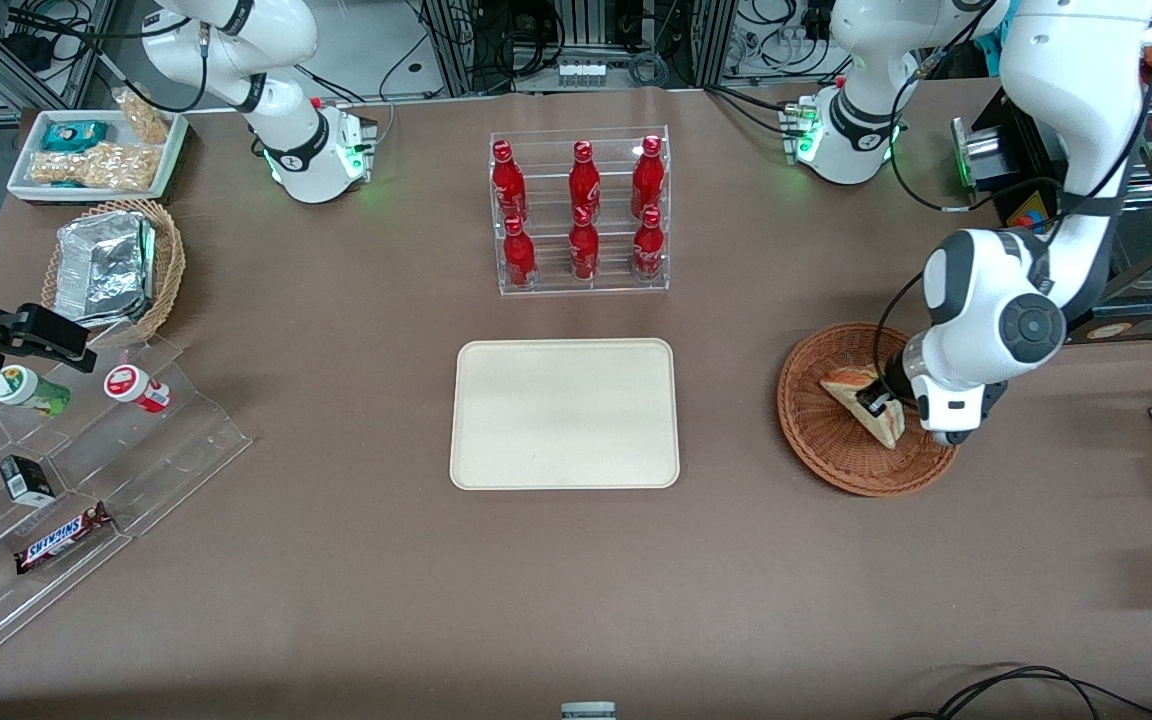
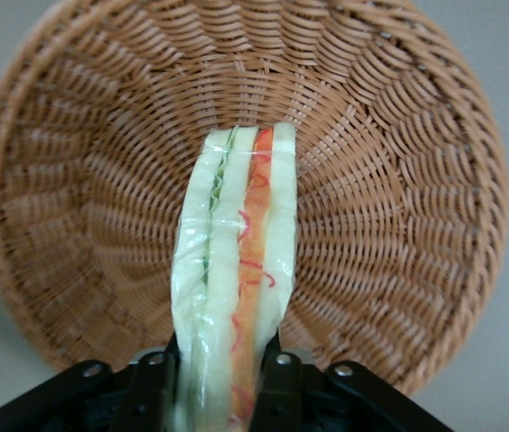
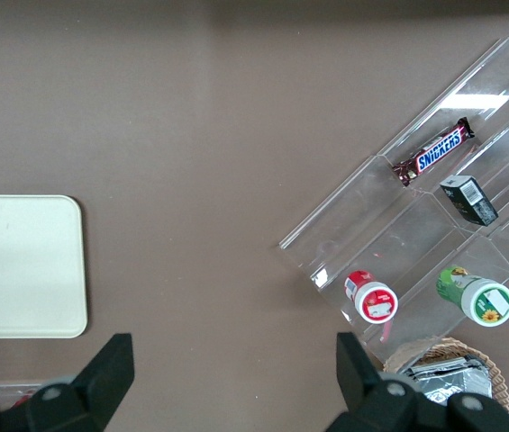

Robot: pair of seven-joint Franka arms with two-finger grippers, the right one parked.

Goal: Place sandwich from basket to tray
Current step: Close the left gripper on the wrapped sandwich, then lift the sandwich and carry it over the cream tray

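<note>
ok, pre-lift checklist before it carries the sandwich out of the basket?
1. Hand on the sandwich: ok, a finger sits against each bread face in the wrist view.
2. Grip depth: cannot tell, only the fingers' ends show at the wedge's lower end.
3. Sandwich position: ok, it is over the basket, inside the rim.
4. Lifted free of the basket floor: cannot tell from either view.
5. Tray ready: ok, nothing lies on it.
6. Path from basket to tray: ok, only bare table between them; the bottle rack stands farther from the front camera.
</note>
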